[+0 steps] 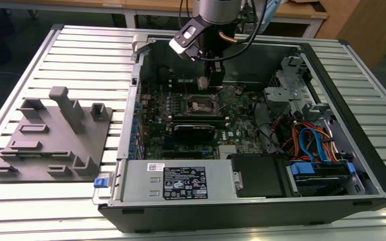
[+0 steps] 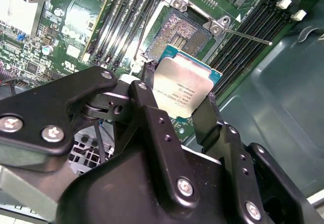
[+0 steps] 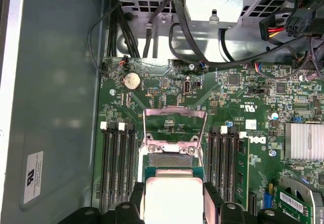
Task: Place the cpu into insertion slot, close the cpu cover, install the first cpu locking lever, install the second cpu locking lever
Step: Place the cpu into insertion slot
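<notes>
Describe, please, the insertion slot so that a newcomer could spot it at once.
Inside the open computer case, on the green motherboard, the insertion slot lies between two banks of long black memory slots, near the cpu that the gripper holds. Unlike those narrow slots, it is square, dark and silver-rimmed.

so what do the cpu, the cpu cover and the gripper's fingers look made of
cpu: metal lid with a dull silver-tan sheen, on a green board edge, likely fibreglass.
cpu cover: thin stamped metal, bright and reflective, probably steel.
fingers gripping the cpu: matte black, screwed together; painted metal or hard plastic, can't tell.
</notes>
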Controlling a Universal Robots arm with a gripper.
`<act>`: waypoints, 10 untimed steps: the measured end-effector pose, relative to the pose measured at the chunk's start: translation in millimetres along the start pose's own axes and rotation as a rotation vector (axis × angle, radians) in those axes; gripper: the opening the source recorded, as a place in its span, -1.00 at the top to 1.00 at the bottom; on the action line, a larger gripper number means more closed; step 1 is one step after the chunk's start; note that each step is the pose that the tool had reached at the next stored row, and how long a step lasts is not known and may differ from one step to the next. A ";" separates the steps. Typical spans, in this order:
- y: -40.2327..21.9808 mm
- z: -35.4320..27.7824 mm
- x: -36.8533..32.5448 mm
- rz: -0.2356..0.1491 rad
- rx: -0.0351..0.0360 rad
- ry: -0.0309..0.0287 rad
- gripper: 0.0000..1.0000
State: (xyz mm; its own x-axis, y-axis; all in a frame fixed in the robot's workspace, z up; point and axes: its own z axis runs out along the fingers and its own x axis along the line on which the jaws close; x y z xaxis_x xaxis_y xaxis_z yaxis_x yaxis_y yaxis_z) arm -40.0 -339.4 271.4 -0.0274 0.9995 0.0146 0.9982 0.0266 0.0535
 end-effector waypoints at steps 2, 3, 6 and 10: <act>0.0 0.5 0.0 0.000 -0.0001 0.0001 -0.08; -0.1 0.9 0.0 0.000 -0.0001 0.0002 -0.08; -0.2 4.3 -0.1 0.000 0.0000 0.0000 -0.08; -0.6 11.3 -0.2 0.000 0.0000 -0.0001 -0.08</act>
State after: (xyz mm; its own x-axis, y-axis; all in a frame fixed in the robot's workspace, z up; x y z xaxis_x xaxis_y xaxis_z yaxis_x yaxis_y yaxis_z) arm -40.0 -339.5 260.0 -0.0275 0.9995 0.0145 0.9982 0.0266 0.0535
